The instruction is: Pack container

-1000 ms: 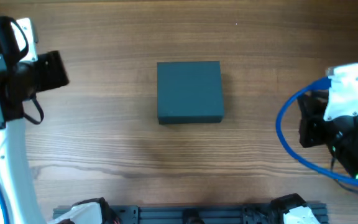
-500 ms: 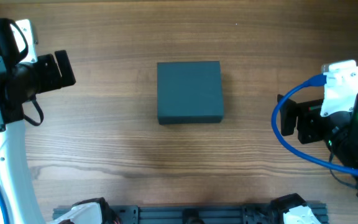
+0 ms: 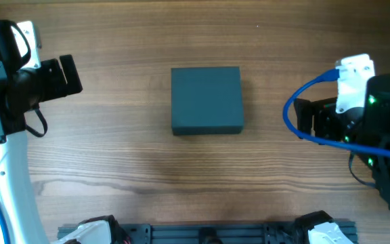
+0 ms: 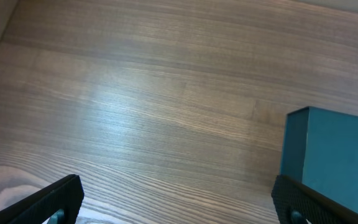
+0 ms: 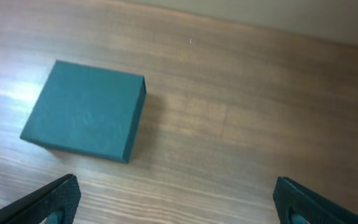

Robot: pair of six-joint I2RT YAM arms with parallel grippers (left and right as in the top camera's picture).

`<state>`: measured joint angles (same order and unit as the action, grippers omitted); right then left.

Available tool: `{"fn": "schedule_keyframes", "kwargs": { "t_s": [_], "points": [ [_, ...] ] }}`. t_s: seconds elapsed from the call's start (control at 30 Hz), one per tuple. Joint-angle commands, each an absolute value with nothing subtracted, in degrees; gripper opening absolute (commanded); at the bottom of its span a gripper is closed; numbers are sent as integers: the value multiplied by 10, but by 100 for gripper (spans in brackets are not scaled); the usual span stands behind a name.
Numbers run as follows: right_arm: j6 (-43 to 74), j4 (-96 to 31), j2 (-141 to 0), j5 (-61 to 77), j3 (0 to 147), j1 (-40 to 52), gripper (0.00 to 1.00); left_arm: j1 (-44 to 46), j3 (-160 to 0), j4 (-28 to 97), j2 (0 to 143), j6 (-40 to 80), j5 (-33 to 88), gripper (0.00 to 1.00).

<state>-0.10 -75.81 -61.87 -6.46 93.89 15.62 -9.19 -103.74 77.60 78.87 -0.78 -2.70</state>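
Container (image 3: 206, 100), dark teal-grey square matte box, lid closed, mid wooden table (image 3: 114, 156). Left gripper (image 4: 178, 202), right gripper (image 5: 178, 199): jaws wide, empty, well apart from it. Risk: one-sided push may slide box, lid unopened.

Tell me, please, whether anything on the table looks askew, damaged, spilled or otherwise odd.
Nothing stands out. The container sits flat near the middle of the wooden table, looks closed, with no visible dents or spills. The left end effector and right end effector are both open, empty and apart from it.
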Motion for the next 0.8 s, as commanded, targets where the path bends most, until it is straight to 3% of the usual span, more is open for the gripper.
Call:
{"fn": "schedule_keyframes", "kwargs": {
  "t_s": [0.0,0.23,0.33,0.37,0.77],
  "points": [
    [2,-756,-631,-62,938,159,100,-95,-1037,776,788,-9,-22,100],
    [2,-594,-566,-63,899,140,100,-95,-1037,776,788,-9,-22,100],
    [4,-490,-477,-44,807,125,100,-95,-1037,776,788,-9,-22,100],
    [43,-431,-382,-29,687,106,100,-95,-1037,776,788,-9,-22,100],
    [137,-359,-105,-29,294,74,100,-95,-1037,776,788,-9,-22,100]
  ]
}}
